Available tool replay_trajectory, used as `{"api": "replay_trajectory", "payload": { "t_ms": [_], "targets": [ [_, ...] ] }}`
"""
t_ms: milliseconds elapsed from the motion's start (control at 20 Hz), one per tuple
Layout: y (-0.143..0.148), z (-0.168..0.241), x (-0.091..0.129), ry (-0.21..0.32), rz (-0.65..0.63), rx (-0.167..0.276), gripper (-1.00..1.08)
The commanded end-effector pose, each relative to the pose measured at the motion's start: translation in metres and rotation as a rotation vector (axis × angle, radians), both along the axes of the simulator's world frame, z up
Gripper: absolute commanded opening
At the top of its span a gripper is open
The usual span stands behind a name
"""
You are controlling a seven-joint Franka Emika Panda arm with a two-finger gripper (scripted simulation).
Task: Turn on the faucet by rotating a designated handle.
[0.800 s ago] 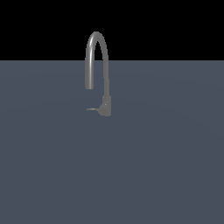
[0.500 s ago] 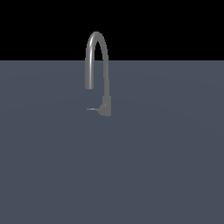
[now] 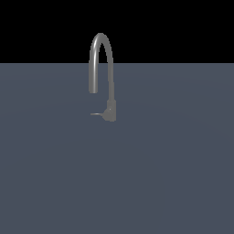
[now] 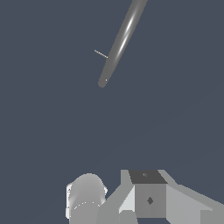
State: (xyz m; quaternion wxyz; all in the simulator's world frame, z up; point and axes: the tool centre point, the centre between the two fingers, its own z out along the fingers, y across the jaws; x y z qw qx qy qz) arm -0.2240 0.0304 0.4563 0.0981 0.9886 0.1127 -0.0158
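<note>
The faucet (image 3: 110, 109) stands on the flat grey floor in the exterior view. It is slim grey metal, with a tall arched spout (image 3: 100, 41) above a short thicker base. The handle (image 3: 96, 114), a thin short lever, sticks out from the base toward the exterior view's left. In the wrist view, which looks down from far off, the faucet (image 4: 122, 39) is a long shiny tube. The handle (image 4: 100, 54) shows beside it as a fine pale line. No gripper fingers show in either view, and the arm is absent from the exterior view.
Grey-and-white robot parts fill the lower edge of the wrist view: a rounded cylinder (image 4: 86, 197) and a boxy block (image 4: 149, 199). The plain dark grey floor (image 3: 173, 173) spreads all around the faucet, with black background beyond it.
</note>
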Motion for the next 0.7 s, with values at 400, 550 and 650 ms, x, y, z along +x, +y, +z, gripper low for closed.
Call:
{"api": "replay_trajectory", "payload": {
  "t_ms": [400,550,650],
  "targets": [
    [0.026,-0.044,0.049,0.023,0.298,-0.279,-1.0],
    [0.033,-0.058,0.061,0.029,0.381,-0.357,-1.0],
    [0.038,-0.067,0.069,0.032,0.433,-0.405,-1.0]
  ]
}}
